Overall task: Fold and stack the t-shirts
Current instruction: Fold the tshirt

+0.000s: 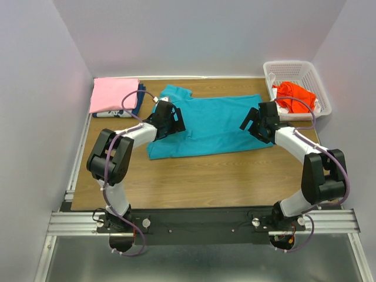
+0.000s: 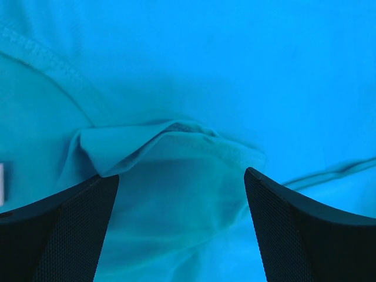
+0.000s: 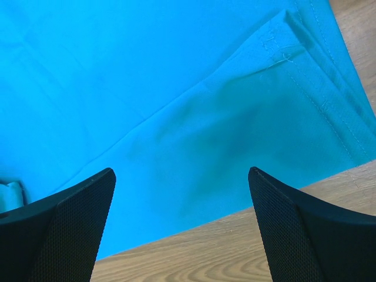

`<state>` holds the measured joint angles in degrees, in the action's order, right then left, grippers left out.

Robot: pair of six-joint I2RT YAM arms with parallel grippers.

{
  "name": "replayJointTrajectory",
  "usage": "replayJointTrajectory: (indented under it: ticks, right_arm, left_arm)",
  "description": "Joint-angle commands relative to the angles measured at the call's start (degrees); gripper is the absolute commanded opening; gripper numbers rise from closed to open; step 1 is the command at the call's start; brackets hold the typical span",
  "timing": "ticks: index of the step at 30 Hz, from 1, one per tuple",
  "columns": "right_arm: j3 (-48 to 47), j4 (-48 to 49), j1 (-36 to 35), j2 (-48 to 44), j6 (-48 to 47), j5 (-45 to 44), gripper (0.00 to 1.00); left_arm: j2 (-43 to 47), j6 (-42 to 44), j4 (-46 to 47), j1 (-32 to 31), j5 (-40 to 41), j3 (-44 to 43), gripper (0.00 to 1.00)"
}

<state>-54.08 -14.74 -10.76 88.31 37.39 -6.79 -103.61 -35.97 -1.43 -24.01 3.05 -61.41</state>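
Lying flat, one teal t-shirt (image 1: 211, 123), one pink t-shirt (image 1: 111, 94), left fingers (image 2: 59, 235), right fingers (image 3: 59, 235), all apart

Teal t-shirt (image 3: 176, 106) lies flat and fills most of the view. Stitched hem runs down its right edge, small crease near the top right. Wooden worktop (image 3: 235, 252) shows below and right of the shirt. Right tool (image 3: 181, 173) jaws spread wide over the shirt's lower edge, holding nothing.
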Motion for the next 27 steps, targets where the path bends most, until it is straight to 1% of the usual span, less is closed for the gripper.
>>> replayJointTrajectory:
  ticks: [1, 7, 8, 11, 13, 17, 19, 22, 24, 27]
  right_arm:
    - [-0.14, 0.86, -0.22, -1.21, -1.26, -1.21, 1.00]
    - [0.03, 0.77, -0.22, -1.12, -2.05, -2.61, 1.00]
    - [-0.05, 0.77, -0.22, -1.21, -2.14, -3.05, 1.00]
    - [-0.14, 0.77, -0.22, -2.09, -2.76, -4.11, 1.00]
    - [-0.23, 0.68, -0.13, -3.06, -3.37, -4.72, 1.00]
    - [-0.49, 0.68, -0.22, -3.94, -4.25, -6.04, 1.00]
    - [-1.02, 0.68, -0.13, -3.41, -5.65, -5.52, 1.00]
    - [-1.20, 0.77, -0.22, -1.83, -5.40, -3.50, 1.00]
    - [-2.25, 0.86, -0.22, 1.23, -5.39, -3.58, 1.00]
    - [-5.85, 1.12, -0.22, 5.98, -5.66, -2.97, 1.00]
  left_arm:
    - [-2.64, 1.51, 0.99, 0.37, -0.06, -4.15, 0.95]
    - [-7.38, 3.53, -0.15, 2.03, 0.73, -10.13, 0.95]
    - [-8.18, 3.45, -1.89, 2.39, 0.82, -12.05, 0.95]
    - [-9.94, 3.98, -2.43, 3.26, 0.64, -13.47, 0.95]
    - [-9.59, 4.41, -2.61, 3.44, 0.55, -14.53, 0.95]
    - [-7.31, 4.59, -5.07, 3.53, 3.71, -17.95, 0.96]
    - [-5.12, 4.15, -5.16, 3.53, 4.77, -17.35, 0.96]
    - [1.12, 2.84, -4.28, 3.27, 4.60, -13.75, 0.97]
    - [3.32, 1.60, -3.76, 2.66, 4.77, -10.15, 0.97]
    - [7.10, 0.02, -2.97, 0.12, 5.03, -5.14, 0.97]
